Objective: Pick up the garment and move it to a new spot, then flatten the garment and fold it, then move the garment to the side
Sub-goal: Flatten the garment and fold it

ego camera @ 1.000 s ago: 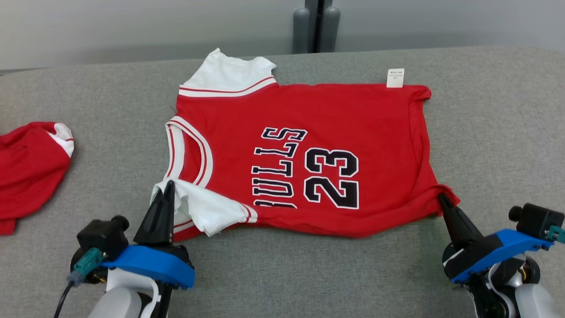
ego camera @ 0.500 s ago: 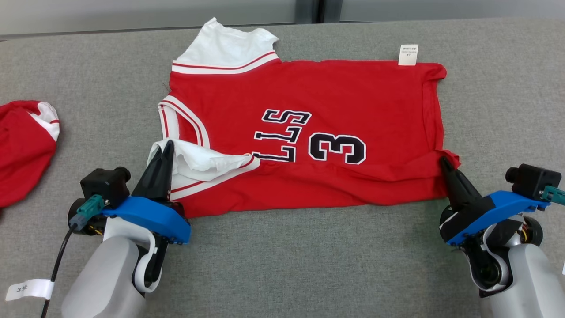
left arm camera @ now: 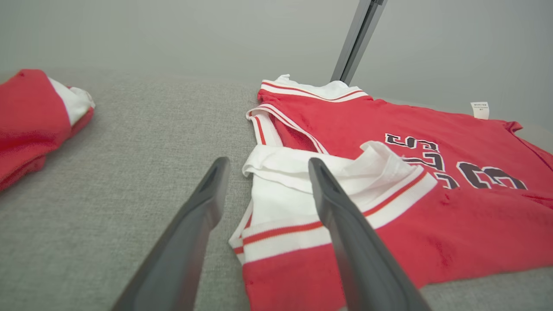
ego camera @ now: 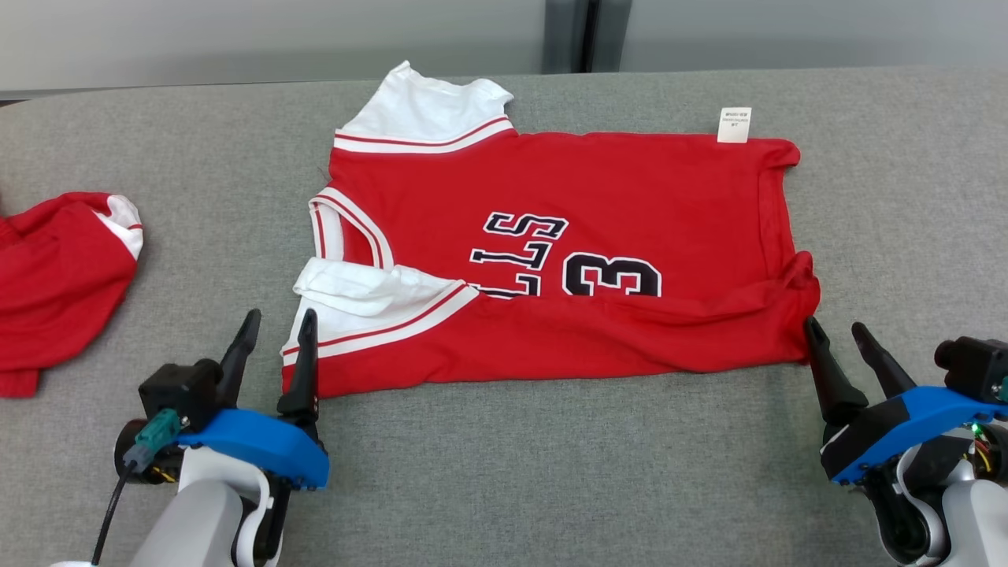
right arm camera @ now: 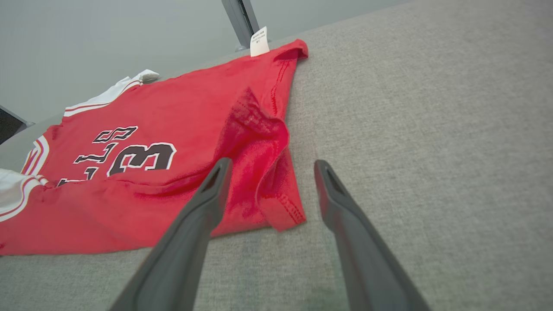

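Red cloth takes up the middle of the grey fabric-covered bench point(ego camera: 504, 472): a jersey point(ego camera: 567, 181) lying crosswise, neck end toward the robot's left, hem end toward its right. Its near long edge is folded up over the front, so the black lettering is cut off and what reads is "LLS" and a "3". One white sleeve point(ego camera: 421, 106) with red trim sticks out at the far left corner. The other white sleeve point(ego camera: 362, 295) is turned in and rumpled on top of the red at the near left. A small white tag point(ego camera: 733, 124) stands out from the far edge near the right corner.

The left fingers point(ego camera: 305, 354) are spread wide and hold nothing. They point at the near left corner of the jersey, and from the left wrist one finger point(left arm camera: 332, 207) crosses in front of the white-and-red band there while the other lies over bare bench point(left arm camera: 129, 129). Whether that finger touches the cloth I cannot tell.

The right fingers point(ego camera: 823, 362) are also wide apart and empty, just short of the near right corner, where the red fabric is bunched into a small fold. From the right wrist that corner of the jersey point(right arm camera: 173, 108) sits ahead of the gap between the two fingers point(right arm camera: 211, 194).

Well off to the left lies a second red garment point(ego camera: 55, 276) with a bit of white showing, in a heap.
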### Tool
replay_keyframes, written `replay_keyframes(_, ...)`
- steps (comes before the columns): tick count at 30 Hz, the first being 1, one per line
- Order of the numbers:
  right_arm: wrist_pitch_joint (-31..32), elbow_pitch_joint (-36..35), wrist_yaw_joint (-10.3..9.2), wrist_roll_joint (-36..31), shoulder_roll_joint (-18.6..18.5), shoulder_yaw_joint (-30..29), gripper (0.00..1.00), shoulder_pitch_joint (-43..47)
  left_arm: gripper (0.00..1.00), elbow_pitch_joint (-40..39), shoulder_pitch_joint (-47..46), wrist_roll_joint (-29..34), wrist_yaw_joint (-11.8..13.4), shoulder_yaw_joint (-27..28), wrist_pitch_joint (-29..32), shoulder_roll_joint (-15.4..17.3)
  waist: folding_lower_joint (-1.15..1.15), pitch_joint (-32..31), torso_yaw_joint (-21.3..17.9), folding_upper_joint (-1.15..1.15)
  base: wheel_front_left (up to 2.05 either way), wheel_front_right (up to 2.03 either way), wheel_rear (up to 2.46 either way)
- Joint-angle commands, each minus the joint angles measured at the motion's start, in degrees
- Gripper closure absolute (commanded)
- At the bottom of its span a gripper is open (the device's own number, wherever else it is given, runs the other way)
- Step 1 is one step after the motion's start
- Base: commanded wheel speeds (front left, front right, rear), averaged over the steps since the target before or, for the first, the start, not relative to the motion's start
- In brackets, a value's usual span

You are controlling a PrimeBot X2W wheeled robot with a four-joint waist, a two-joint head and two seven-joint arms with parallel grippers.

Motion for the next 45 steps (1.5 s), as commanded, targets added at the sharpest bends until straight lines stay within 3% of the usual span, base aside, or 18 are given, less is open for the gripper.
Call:
replay_keyframes(1, 0.29, -0.25, 0.03, -0.14, -0.46, -0.17, 0.00, 0.92, 0.00, -0.62, 1.35, 0.30, 0.36, -0.17, -0.24, 0.28, 0.00, -0.13, 0.20, 0.00, 0.00, 0.00, 0.00)
replay_keyframes(16, 0.21, 6.34, 0.03, -3.66, -1.16, 0.84, 0.00, -1.95, 0.00, 0.76, 5.11, -0.22, 1.30, -2.34, 3.10, 0.68, 0.00, 0.98, 0.86, 0.00, 0.00, 0.00, 0.00)
replay_keyframes(22, -0.24, 11.13, 0.03, -3.66, -0.33, 1.48, 0.00, -4.78, 0.00, 2.98, 3.23, -1.36, 0.26, -2.44, 3.51, -0.26, 0.00, 1.69, 0.95, 0.00, 0.00, 0.00, 0.00)
replay_keyframes(23, -0.28, 12.01, 0.03, -3.13, -0.02, 1.39, 0.00, -5.22, 0.05, 3.60, 2.68, -1.75, -0.10, -2.45, 3.55, -0.45, 0.00, 1.80, 1.02, 0.00, 0.00, 0.00, 0.00)
replay_keyframes(24, -0.45, 12.86, 0.03, -2.76, 0.17, 1.29, 0.10, -5.63, 0.34, 4.26, 2.19, -1.96, -0.46, -2.37, 3.48, -0.71, 0.00, 1.89, 1.06, 0.00, 0.00, 0.00, 0.00)
replay_keyframes(25, -0.75, 13.49, 0.03, -2.63, 0.25, 1.25, 0.84, -6.05, 0.69, 4.87, 1.72, -2.12, -0.59, -2.41, 3.37, -0.92, 0.00, 1.96, 1.11, 0.00, 0.00, 0.00, 0.00)
replay_keyframes(26, -1.24, 14.12, 0.04, -2.46, 0.24, 1.27, 1.00, -6.38, 0.95, 5.46, 1.24, -2.26, -0.90, -2.43, 3.18, -1.16, 0.00, 1.96, 1.20, 0.00, 0.00, 0.00, 0.00)
replay_keyframes(27, -1.72, 14.57, 0.04, -2.25, 0.24, 1.41, 1.00, -6.70, 1.00, 5.92, 0.85, -2.45, -1.02, -2.50, 3.01, -1.37, 0.00, 1.85, 1.30, 0.00, 0.00, 0.00, 0.00)
replay_keyframes(36, -5.38, 14.73, 0.03, 0.21, -0.88, 2.71, 1.00, -3.74, 1.00, 6.15, 3.36, -3.34, -1.46, -0.71, 0.18, -1.53, 0.00, -2.59, 1.92, 0.00, 0.00, 0.00, 0.00)
replay_keyframes(45, -4.42, 6.88, 0.03, 1.92, -1.11, 2.34, 1.00, 7.30, 1.00, -3.32, 14.91, -3.19, 2.69, 0.06, -0.45, -1.68, 0.00, -7.29, 4.11, 0.00, 0.00, 0.00, 0.00)
